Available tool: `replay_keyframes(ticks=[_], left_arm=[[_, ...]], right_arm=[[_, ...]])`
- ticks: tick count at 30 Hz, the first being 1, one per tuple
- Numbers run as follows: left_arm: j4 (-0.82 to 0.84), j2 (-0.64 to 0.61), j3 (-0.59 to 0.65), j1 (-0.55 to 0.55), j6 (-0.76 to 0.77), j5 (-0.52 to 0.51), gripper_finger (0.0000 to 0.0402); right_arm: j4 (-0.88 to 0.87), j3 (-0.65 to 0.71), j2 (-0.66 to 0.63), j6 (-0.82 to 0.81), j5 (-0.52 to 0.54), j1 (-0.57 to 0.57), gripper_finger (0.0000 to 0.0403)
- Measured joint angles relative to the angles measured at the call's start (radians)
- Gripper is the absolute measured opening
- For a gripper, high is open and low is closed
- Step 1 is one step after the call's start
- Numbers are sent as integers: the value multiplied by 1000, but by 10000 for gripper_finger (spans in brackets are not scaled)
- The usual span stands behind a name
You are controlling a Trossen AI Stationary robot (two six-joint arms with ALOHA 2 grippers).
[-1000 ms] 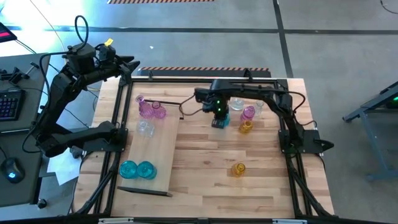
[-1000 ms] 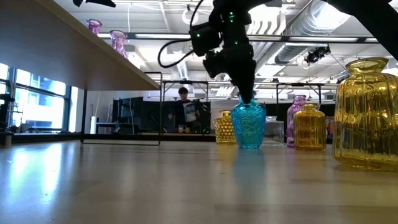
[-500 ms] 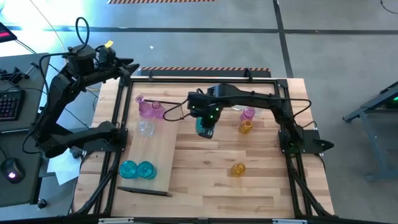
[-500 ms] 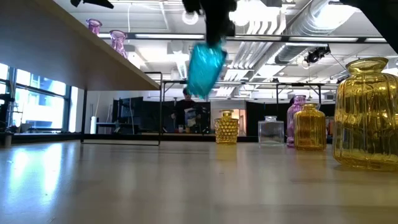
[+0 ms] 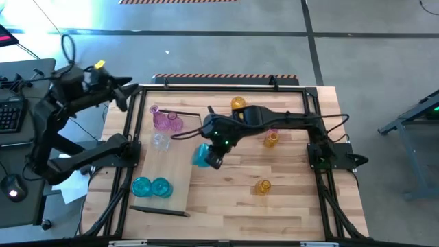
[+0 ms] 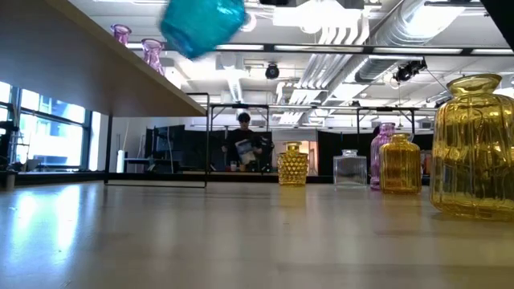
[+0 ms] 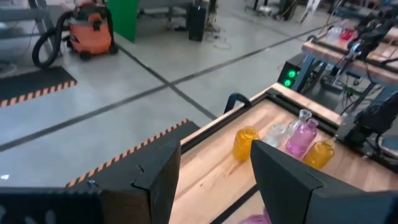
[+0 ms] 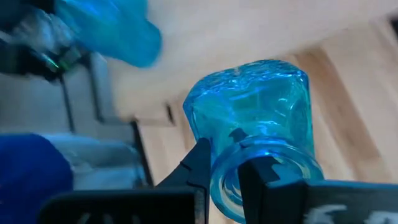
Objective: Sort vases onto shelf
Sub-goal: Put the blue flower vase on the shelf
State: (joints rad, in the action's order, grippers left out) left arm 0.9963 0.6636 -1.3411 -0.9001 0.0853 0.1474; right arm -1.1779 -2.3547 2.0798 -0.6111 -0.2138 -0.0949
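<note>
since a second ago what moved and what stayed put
The right gripper, shut on the teal vase, lifted it off the table and carried it toward the shelf. The left gripper, open, drew back beyond the table's corner. The two teal vases and the pink ones on the shelf stayed put.

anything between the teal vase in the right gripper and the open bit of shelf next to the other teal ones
Nothing visible does. The right gripper holds the teal glass vase at the light-wood shelf's edge; bare board leads to the two teal vases.
</note>
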Motion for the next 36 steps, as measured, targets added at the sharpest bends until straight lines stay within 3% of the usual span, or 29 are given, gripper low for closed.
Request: replay_keyframes(ticks=[4,7,14,20,27,36], left_arm=[[30,-43,0,0,31,13,186],[84,-56,0,0,41,96,186],[141,-70,1,0,26,154,186],[142,-76,1,0,36,403,186],[193,-83,1,0,67,540,186],[232,-127,0,-2,60,576,186]], right_arm=[[123,0,-4,-62,0,-41,26],[200,-1,-5,-101,10,-67,26],[268,-1,-6,-129,120,-99,22],[302,-1,-6,-95,154,-82,22],[328,-1,-6,-64,135,-62,22],[328,-1,-6,-49,96,-38,22]])
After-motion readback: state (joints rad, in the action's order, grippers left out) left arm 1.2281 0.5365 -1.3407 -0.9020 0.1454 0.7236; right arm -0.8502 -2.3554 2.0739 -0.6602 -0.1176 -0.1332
